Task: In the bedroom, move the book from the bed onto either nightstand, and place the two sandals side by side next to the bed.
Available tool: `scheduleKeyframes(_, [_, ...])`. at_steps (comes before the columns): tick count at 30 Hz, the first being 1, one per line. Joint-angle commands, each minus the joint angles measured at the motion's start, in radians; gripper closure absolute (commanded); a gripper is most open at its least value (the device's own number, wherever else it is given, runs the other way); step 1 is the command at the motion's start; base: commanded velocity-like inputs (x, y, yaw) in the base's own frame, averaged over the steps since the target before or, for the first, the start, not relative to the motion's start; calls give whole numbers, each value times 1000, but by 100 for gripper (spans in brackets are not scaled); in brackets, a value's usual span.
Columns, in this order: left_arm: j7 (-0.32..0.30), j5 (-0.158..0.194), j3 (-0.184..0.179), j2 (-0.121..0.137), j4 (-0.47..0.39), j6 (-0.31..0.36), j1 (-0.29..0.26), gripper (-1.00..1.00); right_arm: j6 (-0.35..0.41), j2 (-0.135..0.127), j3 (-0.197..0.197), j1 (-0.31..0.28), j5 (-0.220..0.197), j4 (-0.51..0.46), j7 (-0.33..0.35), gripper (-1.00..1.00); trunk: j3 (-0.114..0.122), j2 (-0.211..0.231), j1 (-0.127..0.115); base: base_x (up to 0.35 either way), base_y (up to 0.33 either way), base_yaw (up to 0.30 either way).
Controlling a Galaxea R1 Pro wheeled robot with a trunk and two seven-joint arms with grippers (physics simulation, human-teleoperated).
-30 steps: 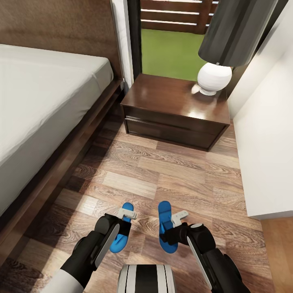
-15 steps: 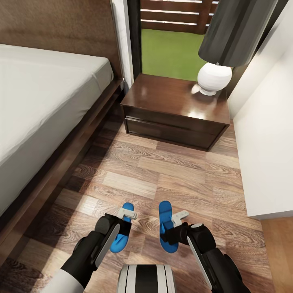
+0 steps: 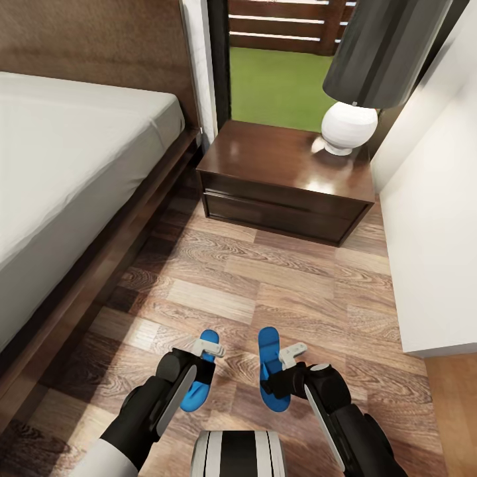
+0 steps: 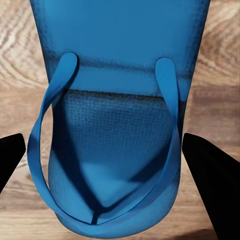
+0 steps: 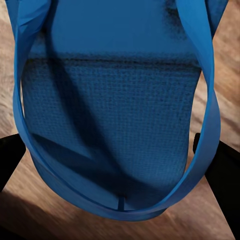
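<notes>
Brown wood-plank floor with a strong grain fills the middle of my head view, running between the bed on the left and a white wall on the right. I see the bed's plain off-white mattress sitting in a dark wooden frame with a tall headboard. Beyond the floor stands the nightstand, a boxy piece of glossy reddish-brown wood, and on its flat top sits a lamp with a round white base and a dark conical shade. Behind it a doorway opens on green grass and a slatted fence.

Low in this view both my arms reach forward and down, black forearms bent inward. My left hand sits over the left sandal, and my right hand over the right sandal. Both bright blue flip-flops are held in my hands above the planks, roughly parallel with a strip of floor between them, near the bed's side.

From the left wrist I look straight down on the left sandal's textured blue sole and its thin thong straps, with my black fingers gripping it from either side.

From the right wrist the right sandal shows the same woven-looking sole and looping strap; my fingers hold the sandal at both edges.
</notes>
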Motion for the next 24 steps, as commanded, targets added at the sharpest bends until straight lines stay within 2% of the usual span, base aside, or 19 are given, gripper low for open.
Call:
scheduleKeyframes(1, [10, 11, -1, 0, -1, 3, 0, 100, 4, 0, 0, 0, 10, -1, 8, 100, -1, 0, 0, 0, 0, 0])
scheduleKeyframes(9, [10, 13, -1, 0, -2, 3, 0, 100, 4, 0, 2, 0, 10, -2, 7, 100, -6, 0, 0, 0, 0, 39])
scheduleKeyframes(24, [10, 14, -2, 0, -2, 4, 0, 100, 4, 0, 1, 0, 11, -2, 7, 100, -20, 0, 0, 0, 0, 96])
